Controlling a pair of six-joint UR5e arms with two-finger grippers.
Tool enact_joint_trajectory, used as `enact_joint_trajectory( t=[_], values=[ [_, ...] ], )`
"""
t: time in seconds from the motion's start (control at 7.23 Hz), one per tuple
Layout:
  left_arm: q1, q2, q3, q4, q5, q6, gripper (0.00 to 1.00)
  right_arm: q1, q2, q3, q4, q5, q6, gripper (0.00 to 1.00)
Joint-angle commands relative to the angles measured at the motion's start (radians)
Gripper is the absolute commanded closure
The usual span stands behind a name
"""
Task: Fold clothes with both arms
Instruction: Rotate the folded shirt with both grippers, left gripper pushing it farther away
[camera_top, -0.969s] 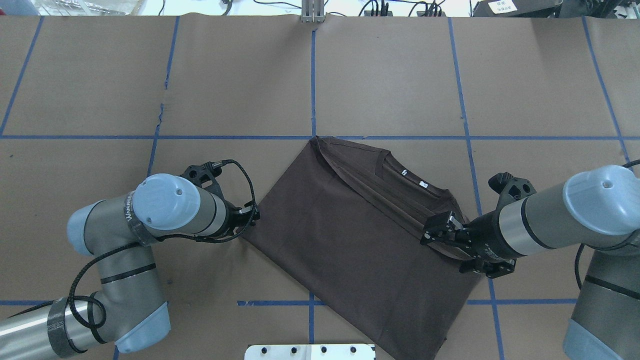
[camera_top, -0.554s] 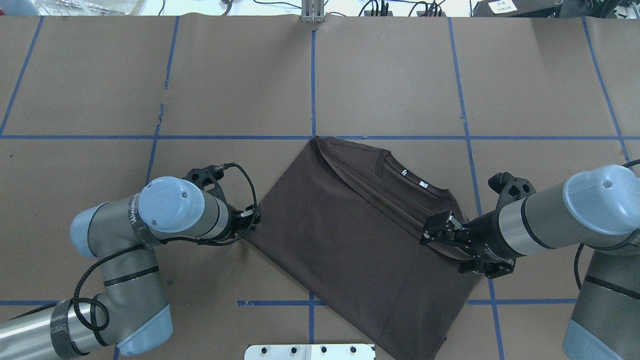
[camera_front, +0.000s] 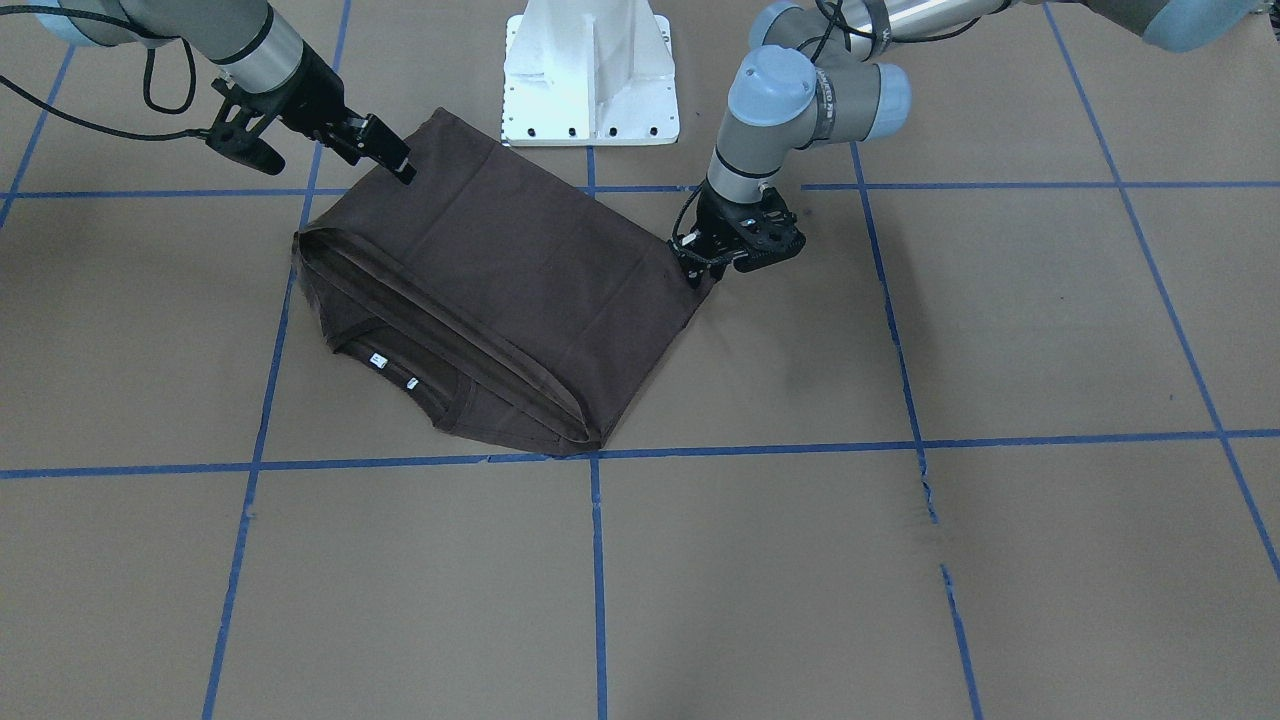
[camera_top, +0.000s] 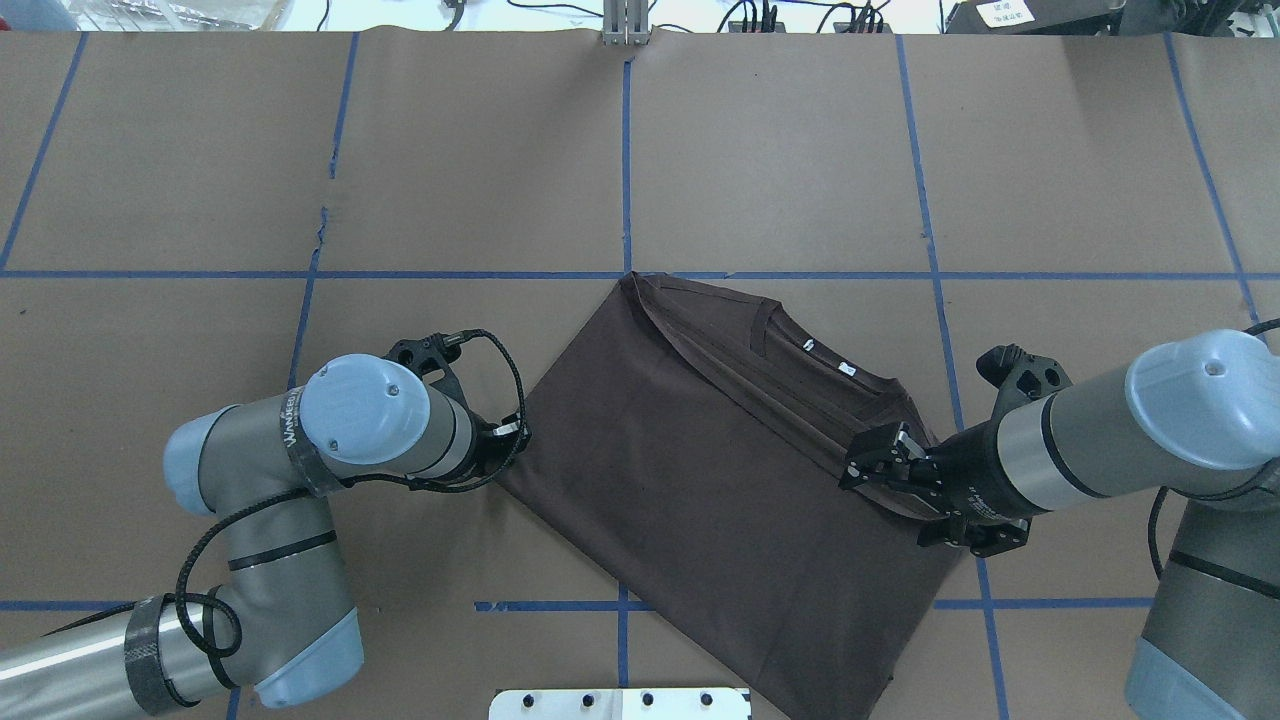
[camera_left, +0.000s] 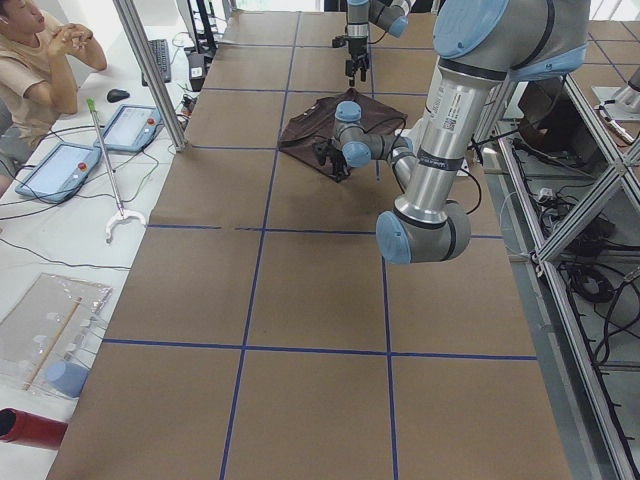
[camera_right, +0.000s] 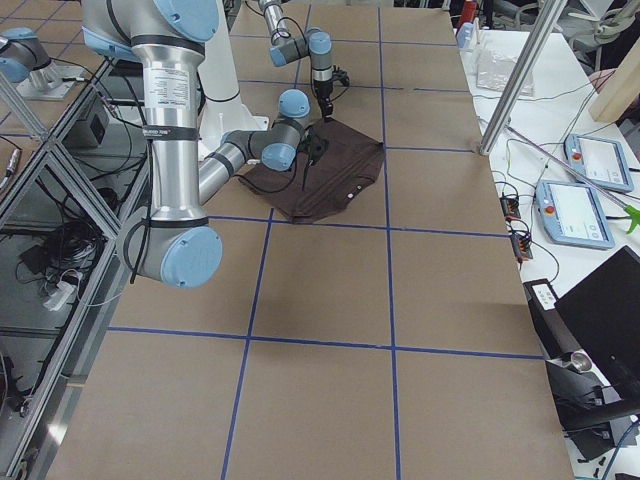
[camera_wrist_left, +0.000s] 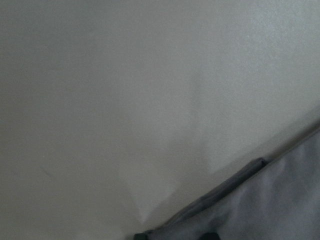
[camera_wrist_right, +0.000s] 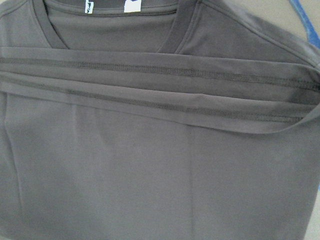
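The dark brown T-shirt (camera_top: 700, 470) lies folded and flat on the brown paper, its doubled hem running beside the ribbed collar (camera_top: 800, 350) and white neck tags (camera_top: 848, 369). My left gripper (camera_top: 510, 445) sits low at the shirt's left corner (camera_front: 697, 268), its jaws partly open, though I cannot tell whether they are closing. The left wrist view shows bare paper and the shirt's edge (camera_wrist_left: 280, 210). My right gripper (camera_top: 862, 458) hovers over the shirt's right end near the hem, jaws apart and holding nothing (camera_front: 390, 155). The right wrist view is filled by the shirt (camera_wrist_right: 150, 175).
The white pedestal base (camera_front: 590, 70) stands just behind the shirt. Blue tape lines (camera_top: 625, 150) grid the paper, which has a small tear (camera_top: 322, 225). A person (camera_left: 40, 60) sits past the table's left end by tablets (camera_left: 130, 125) and a metal post (camera_left: 150, 75).
My left arm has shifted only slightly, its gripper still at the shirt's left corner. The right arm and the shirt have stayed still.
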Motion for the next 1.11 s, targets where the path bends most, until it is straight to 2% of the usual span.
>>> enact_joint_trajectory(
  t=[0.0,0.28,0.55,0.69,0.83,0.97],
  values=[
    [0.0,-0.005,-0.008,0.028,0.0,0.008,1.0,-0.001,0.001,-0.002,0.0,0.002,0.0,0.0],
    [-0.029,-0.002,-0.065,0.095,-0.002,0.067,1.0,0.0,0.001,-0.002,0.0,0.0,0.0,0.0],
    [-0.163,-0.009,-0.046,0.097,-0.006,0.286,1.0,0.006,0.007,-0.003,0.0,-0.005,-0.002,0.0],
    [-0.24,-0.067,0.027,0.065,-0.006,0.304,1.0,0.015,0.039,-0.008,0.0,-0.011,-0.003,0.0],
    [-0.294,-0.16,0.18,-0.023,-0.008,0.301,1.0,0.017,0.085,-0.014,0.0,-0.035,-0.002,0.0],
    [-0.332,-0.271,0.38,-0.115,-0.008,0.293,1.0,0.017,0.101,-0.023,0.0,-0.067,0.001,0.0]
  ],
)
